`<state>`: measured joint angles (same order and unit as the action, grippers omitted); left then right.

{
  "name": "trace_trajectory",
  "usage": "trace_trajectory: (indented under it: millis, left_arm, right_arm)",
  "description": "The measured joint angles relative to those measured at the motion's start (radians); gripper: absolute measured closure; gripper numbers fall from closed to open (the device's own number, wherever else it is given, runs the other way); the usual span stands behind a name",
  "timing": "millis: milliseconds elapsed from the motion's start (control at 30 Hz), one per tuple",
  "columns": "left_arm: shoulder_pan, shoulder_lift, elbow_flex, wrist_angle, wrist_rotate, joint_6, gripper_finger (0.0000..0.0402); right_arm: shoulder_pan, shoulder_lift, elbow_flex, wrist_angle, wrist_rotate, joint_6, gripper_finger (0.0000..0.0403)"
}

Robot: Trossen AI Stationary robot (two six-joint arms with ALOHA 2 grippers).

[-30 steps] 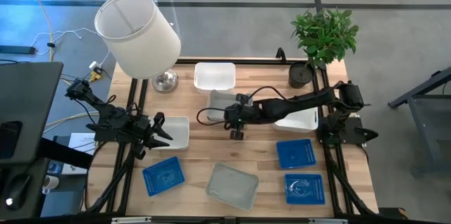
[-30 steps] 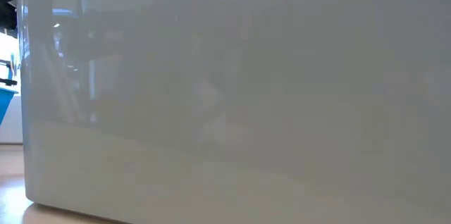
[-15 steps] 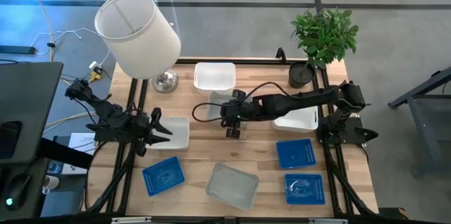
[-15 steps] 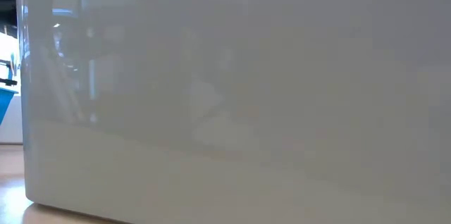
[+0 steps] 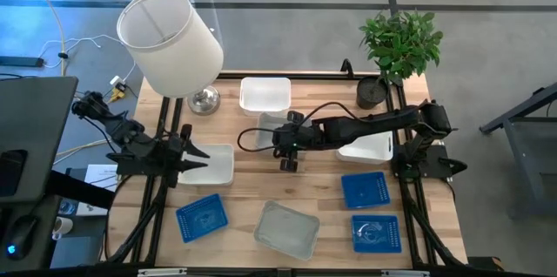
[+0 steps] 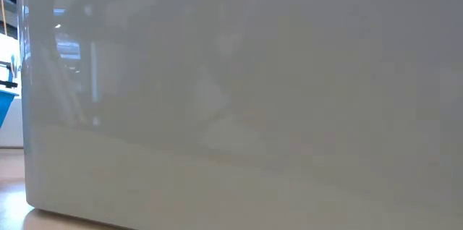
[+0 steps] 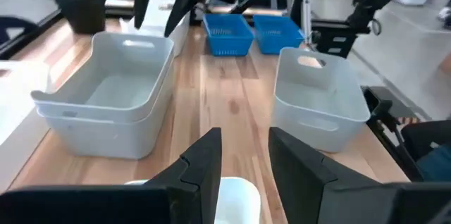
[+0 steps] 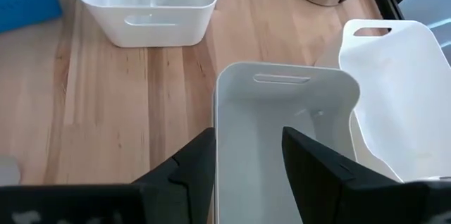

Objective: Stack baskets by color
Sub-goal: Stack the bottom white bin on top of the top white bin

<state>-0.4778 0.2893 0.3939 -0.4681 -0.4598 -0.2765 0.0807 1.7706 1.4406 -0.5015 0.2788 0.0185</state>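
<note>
**Hovering over the grey stack, fingers released**

Hanging the right tool (image 8: 246, 162) at mid-counter, directly above two nested grey baskets (image 7: 106, 104), with fingers partly open and gripping nothing. Reaching the right arm across another white basket (image 5: 370, 149) on the right side. Moving the left tool (image 7: 243, 160) above the left edge of the counter (image 5: 322, 181), fingers parted and released, with the rim of a white basket (image 5: 218, 168) showing between them. Leaving a third white basket (image 5: 265, 95) at the back beside the lampshade (image 5: 170, 42). Keeping a lone grey basket (image 5: 285, 229) at front centre, one blue basket (image 5: 202, 218) at front left and two blue baskets (image 5: 364, 189) one behind the other, unstacked, at front right.
</note>
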Motion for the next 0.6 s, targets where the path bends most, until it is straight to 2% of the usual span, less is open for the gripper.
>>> trace_trajectory:
  millis: [133,333,600]
  left_arm:
    - [0.007,0.099,0.108,-0.115,-0.037,-0.095,0.0296]
    - [0.056,0.248,0.286,-0.407,-0.034,-0.202,0.0296]
    - [0.164,0.414,0.442,-0.707,0.078,-0.255,0.0296]
  right_arm:
    - [0.000,0.000,0.000,-0.005,-0.001,0.000,0.0252]
    - [0.000,0.000,0.000,-0.012,-0.021,0.000,0.0252]
    - [0.005,0.000,0.000,-0.026,-0.075,-0.001,0.0252]
